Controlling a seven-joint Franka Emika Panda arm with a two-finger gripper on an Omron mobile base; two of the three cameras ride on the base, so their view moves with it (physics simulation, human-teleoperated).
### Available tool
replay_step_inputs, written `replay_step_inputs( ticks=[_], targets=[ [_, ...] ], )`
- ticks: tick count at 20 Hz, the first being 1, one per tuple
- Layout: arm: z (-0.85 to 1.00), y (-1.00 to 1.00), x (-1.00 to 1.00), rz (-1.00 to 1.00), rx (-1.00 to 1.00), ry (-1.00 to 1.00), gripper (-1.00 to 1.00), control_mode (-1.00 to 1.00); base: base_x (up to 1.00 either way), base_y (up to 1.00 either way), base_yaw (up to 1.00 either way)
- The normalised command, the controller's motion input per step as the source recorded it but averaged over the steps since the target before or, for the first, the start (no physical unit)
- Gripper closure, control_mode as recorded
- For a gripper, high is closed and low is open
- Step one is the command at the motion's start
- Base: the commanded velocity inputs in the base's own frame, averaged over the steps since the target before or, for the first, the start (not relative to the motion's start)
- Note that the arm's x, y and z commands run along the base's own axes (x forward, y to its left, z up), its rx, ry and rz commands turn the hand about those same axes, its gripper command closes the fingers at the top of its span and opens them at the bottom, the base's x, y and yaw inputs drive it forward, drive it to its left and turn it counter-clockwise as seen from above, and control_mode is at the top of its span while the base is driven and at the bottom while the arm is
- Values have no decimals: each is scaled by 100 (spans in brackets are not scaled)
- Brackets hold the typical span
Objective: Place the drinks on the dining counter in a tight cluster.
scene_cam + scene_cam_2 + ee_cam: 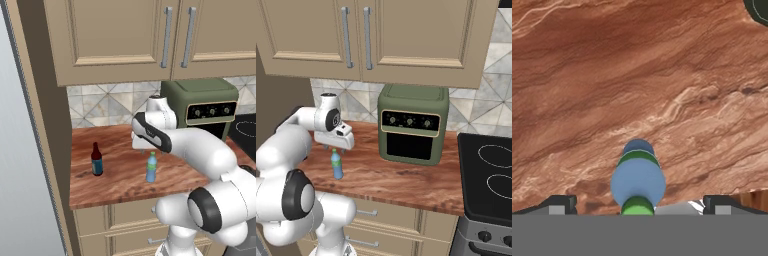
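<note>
1. Now, the wall cabinets [125,35] hang across the top of both base views, well above your work, so they should not limit the arm here.
2. The wood counter [125,175] under them is where the drinks in view stand; this is the shorter counter, not the dining counter, so you have a carry ahead of you.
3. The green oven [413,125] sits at the far right of that counter, well apart from the bottles; swing away from it when you lift.
4. The gripper [639,201] hangs above the counter, pointing down, with its jaws spread wide and nothing between them.
5. The brown bottle [97,160] stands upright at the left, apart from the others; leave it for later.
6. The blue bottle [637,180] with the green cap stands upright right beneath the gripper, nearly centred between the finger tips in the hand view. Shift slightly so the cap sits dead centre, descend straight, and close on the body below the neck, not the cap, so it should not tip.
</note>
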Motion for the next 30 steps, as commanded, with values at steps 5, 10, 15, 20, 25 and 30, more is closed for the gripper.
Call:
replay_step_inputs(
  ticks=[5, 10, 15, 20, 25, 30],
  targets=[
    [-8, 0, 0, -1, 0, -2, -100, -100, 0, 0, 0],
    [-9, 4, 0, -1, 0, -1, -100, -100, 0, 0, 0],
    [-3, 4, 0, 0, 0, -2, -100, -100, 0, 0, 0],
    [0, 5, 0, 0, 0, 0, -100, -100, 0, 0, 0],
    [-3, 0, -1, 0, 0, 0, -100, -100, 0, 0, 0],
    [0, -3, 0, 0, 0, 0, -100, -100, 0, 0, 0]
  ],
)
